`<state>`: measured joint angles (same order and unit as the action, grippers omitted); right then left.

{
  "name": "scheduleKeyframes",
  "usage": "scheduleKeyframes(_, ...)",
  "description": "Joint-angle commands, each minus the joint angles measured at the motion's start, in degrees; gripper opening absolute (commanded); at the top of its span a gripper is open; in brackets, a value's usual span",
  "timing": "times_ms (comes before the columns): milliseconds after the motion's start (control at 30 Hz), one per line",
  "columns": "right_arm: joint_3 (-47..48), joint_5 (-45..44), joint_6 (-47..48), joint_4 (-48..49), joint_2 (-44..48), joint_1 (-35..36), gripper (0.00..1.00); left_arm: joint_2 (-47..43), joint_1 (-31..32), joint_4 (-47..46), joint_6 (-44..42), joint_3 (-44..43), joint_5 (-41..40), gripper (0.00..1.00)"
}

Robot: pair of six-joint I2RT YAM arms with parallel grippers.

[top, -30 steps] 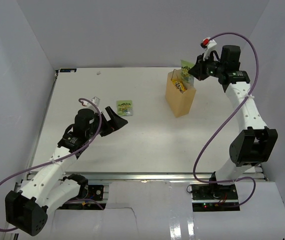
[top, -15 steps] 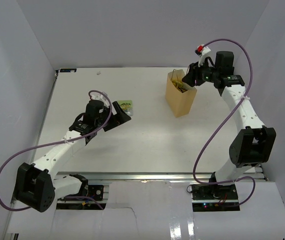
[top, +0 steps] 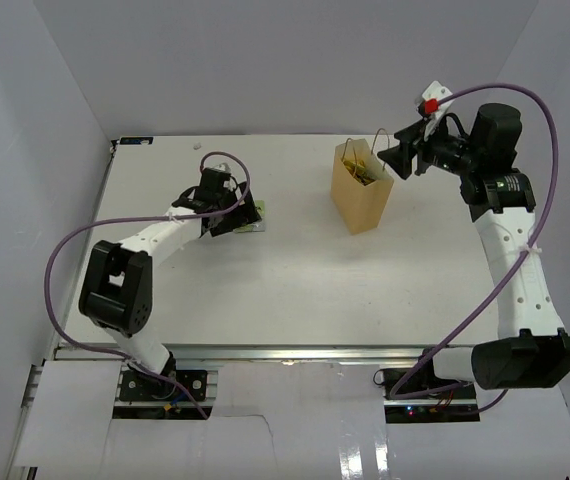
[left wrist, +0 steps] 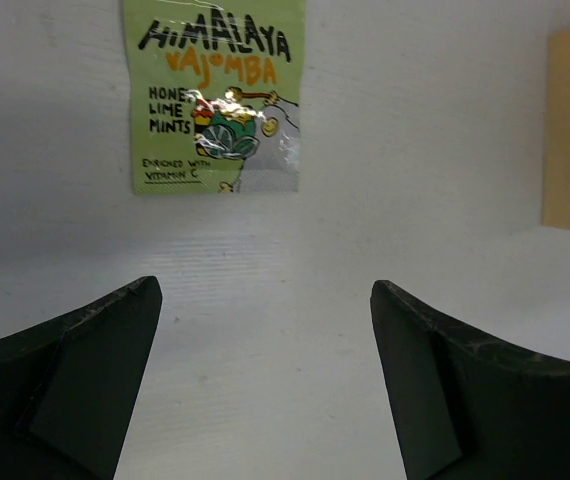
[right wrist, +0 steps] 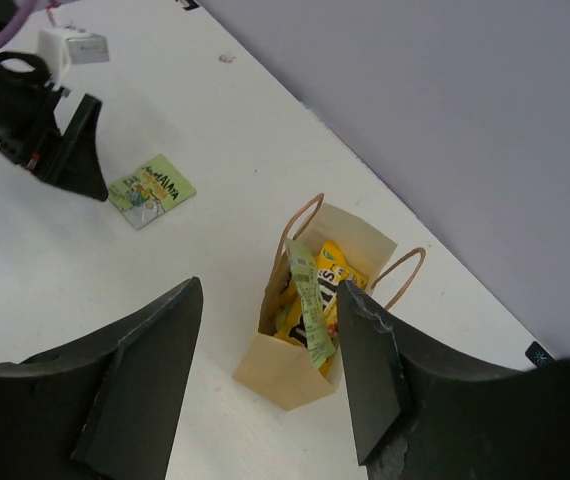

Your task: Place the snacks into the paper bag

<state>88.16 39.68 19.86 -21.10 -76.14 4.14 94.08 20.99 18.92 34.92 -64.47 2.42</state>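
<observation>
Top external: both arms have moved compared with 1 s ago.
Right claw (top: 393,160): 1 s ago it gripped a green packet above the bag, and 0.5 s ago it was at the bag mouth. Now it is backed off to the right of the bag top, fingers spread, nothing in them.
Right wrist: right claw (right wrist: 270,300) looks down into the bag mouth, jaws apart.
Paper bag (top: 360,200): upright on the table (top: 295,280), far right part, same spot as before.
Bag contents: yellow M&M's pack (right wrist: 336,270) and a green-white packet (right wrist: 310,300) stand on end inside, tops poking up to the rim.
Left claw (top: 237,215): the arm has reached forward since 1 s ago. The claw is now at the near edge of the pouch, released and empty.
Left wrist: left claw (left wrist: 265,300) is wide open over bare table, with the pouch just ahead of the fingertips and not between them.
Green-white pouch (left wrist: 215,95): flat on the table, left of centre, well apart from the bag, unmoved across frames.
</observation>
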Motion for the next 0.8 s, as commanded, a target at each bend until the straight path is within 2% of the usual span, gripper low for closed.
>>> scheduleKeyframes(0, -4.0, 4.7, 7.0, -4.8, 2.2, -1.1, 0.63, 4.6, -1.2, 3.1, -4.6, -5.7, -4.6, 0.96)
scheduleKeyframes(100, -7.5, 7.4, 11.7, -8.2, 4.2, -1.1, 0.63, 10.3, -1.6, 4.5, -7.0, -11.0, -6.3, 0.95)
scheduleKeyframes(300, -14.2, 10.1, 13.5, -10.9, 7.4, -1.1, 0.63, 18.1, -1.6, 5.4, -12.1, -19.4, -10.9, 0.94)
scheduleKeyframes(433, -15.6, 11.4, 13.4, -11.9, 8.2, -1.1, 0.63, 23.2, -1.6, 5.8, -15.7, -24.6, -9.2, 0.93)
scheduleKeyframes(633, -16.3, 12.4, 12.2, -12.0, 8.3, -1.1, 0.63, 27.4, -1.7, 7.4, -18.4, -26.9, -7.7, 0.87)
scheduleKeyframes(767, -16.4, 13.4, 11.3, -12.2, 8.1, -1.1, 0.63, 28.9, -1.7, 8.8, -19.4, -26.6, -8.3, 0.78)
